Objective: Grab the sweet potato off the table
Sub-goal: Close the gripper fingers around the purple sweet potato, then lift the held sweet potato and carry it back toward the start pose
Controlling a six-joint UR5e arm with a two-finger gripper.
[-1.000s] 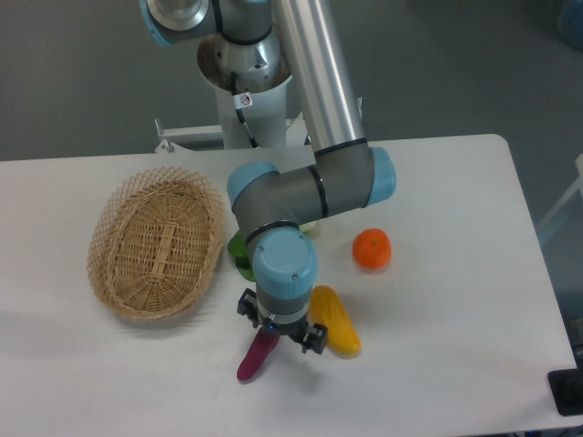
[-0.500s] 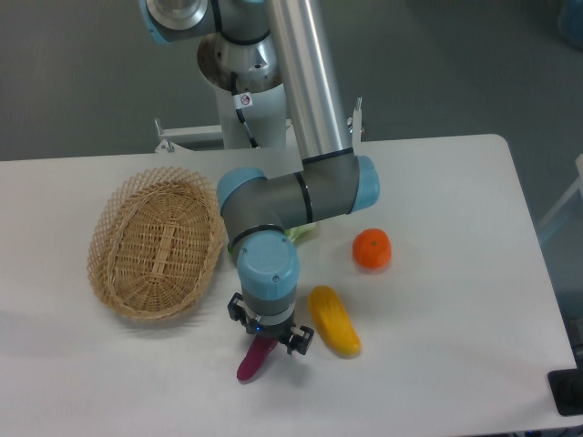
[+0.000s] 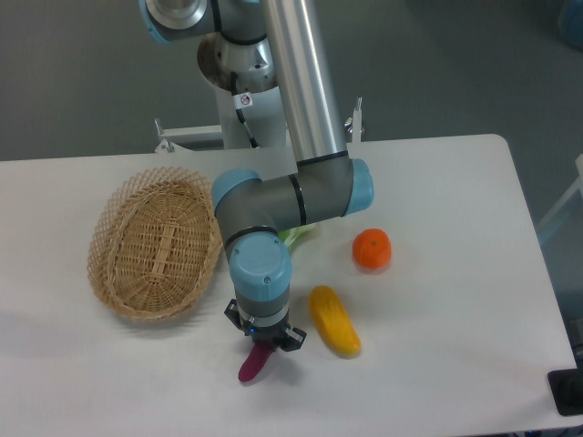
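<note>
At the left of the frame an oval wicker basket (image 3: pixel 157 244) sits on the white table (image 3: pixel 455 364), nothing visible inside it. Just right of it, low in the centre, the arm's wrist points straight down and the hand (image 3: pixel 262 340) sits over the upper end of the sweet potato (image 3: pixel 252 364), which lies on the table slanting down to the left, its lower tip poking out below the hand. The fingers are mostly hidden under the wrist; they look drawn in around the vegetable's upper end, but whether they actually clamp it I cannot tell.

The sweet potato looks slim, firm and light, with a smooth, tapering skin that could slip out of a hold near the tip; a hold across the thicker middle would likely be surer.

Just right of the hand lies a yellow oblong vegetable (image 3: pixel 333 320), close but apart. Further up and right sits a round orange fruit (image 3: pixel 372 248). Something green (image 3: pixel 293 237) peeks out behind the arm.
</note>
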